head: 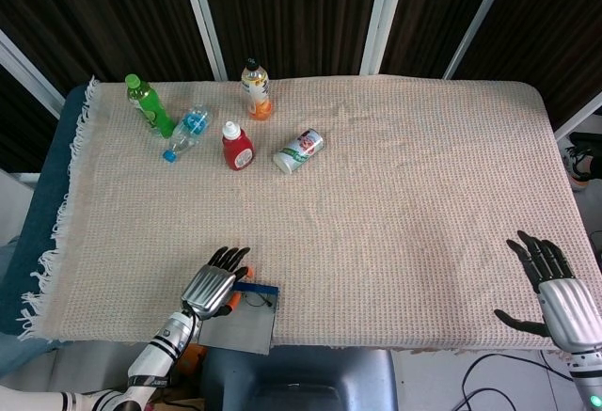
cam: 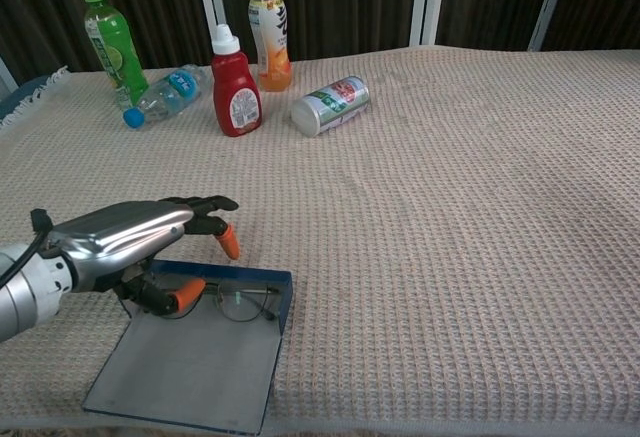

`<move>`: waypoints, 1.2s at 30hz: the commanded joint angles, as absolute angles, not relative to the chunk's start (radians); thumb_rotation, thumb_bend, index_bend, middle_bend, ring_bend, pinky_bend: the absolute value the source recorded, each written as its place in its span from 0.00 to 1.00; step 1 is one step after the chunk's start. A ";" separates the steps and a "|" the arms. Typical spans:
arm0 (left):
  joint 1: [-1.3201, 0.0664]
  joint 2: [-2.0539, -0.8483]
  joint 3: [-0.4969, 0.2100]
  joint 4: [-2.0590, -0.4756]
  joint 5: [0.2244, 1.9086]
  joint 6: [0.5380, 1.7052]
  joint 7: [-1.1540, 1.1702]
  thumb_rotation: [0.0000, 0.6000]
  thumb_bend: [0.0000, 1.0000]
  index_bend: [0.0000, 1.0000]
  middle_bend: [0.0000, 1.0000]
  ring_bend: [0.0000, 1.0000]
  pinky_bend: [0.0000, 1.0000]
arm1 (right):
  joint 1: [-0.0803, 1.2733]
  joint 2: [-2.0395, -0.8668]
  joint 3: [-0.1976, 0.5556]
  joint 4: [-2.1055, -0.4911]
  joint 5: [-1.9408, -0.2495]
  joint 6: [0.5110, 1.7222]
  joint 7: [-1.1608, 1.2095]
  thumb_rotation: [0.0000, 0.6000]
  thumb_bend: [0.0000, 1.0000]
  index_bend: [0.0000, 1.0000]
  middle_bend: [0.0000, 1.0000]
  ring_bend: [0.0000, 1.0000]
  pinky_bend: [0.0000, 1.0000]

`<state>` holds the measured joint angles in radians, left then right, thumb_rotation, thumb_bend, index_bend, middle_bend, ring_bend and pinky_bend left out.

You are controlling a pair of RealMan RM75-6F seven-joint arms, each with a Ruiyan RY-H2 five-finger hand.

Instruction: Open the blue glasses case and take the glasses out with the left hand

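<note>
The blue glasses case (cam: pixel 190 352) lies open and flat at the near edge of the tabletop (cam: pixel 450 217), with its lid hanging slightly past that edge in the head view. The glasses (cam: pixel 235 302) rest inside it along the far wall, lenses facing up. One side of the frame is hidden behind your left hand.

Your left hand (cam: pixel 135 242) hovers low over the left part of the glasses. Its fingers (cam: pixel 205 207) are extended and slightly spread, the thumb is tucked beneath, and the hand holds nothing. You cannot tell from either view whether the thumb tip touches the frame.

Handling properties, as judged:
- Treat the glasses as very light. They will shift or skid on the smooth case lining at the first touch.
- The frame appears to be thin wire, so it is likely to bend under a hard squeeze.
- The lenses are slippery and smear easily. Do not pinch across them.

Where to take hold:
- Pinch the rim near the hinge on the left side, or the bridge between the lenses, between the thumb and one finger.
- Apply light pressure only.
- Expect the case to slide, since it is also light and partly unsupported.

Your right hand (head: pixel 557 289) rests open at the right near corner, well apart from the case, holding nothing.
</note>
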<state>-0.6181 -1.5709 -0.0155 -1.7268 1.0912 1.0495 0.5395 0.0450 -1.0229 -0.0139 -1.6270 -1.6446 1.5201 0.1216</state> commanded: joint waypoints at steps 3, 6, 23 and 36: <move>-0.619 -1.577 -0.017 -1.716 1.085 1.047 0.540 1.00 0.46 0.34 0.00 0.00 0.00 | 0.045 -1.023 -0.014 -1.627 -1.644 1.520 0.122 1.00 0.15 0.00 0.00 0.00 0.00; -0.619 -1.579 -0.016 -1.713 1.082 1.045 0.542 1.00 0.46 0.37 0.00 0.00 0.00 | 0.045 -1.022 -0.013 -1.627 -1.642 1.521 0.122 1.00 0.15 0.00 0.00 0.00 0.00; -0.621 -1.586 -0.023 -1.706 1.076 1.042 0.535 1.00 0.46 0.43 0.00 0.00 0.00 | 0.044 -1.022 -0.012 -1.628 -1.640 1.524 0.124 1.00 0.15 0.00 0.00 0.00 0.00; -0.621 -1.588 -0.030 -1.705 1.082 1.046 0.518 1.00 0.46 0.46 0.00 0.00 0.00 | 0.046 -1.023 -0.013 -1.628 -1.640 1.521 0.122 1.00 0.15 0.00 0.00 0.00 0.00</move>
<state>-0.6207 -1.5881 -0.0301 -1.7053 1.0821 1.0458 0.5185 0.0456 -1.0226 -0.0127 -1.6281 -1.6397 1.5210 0.1217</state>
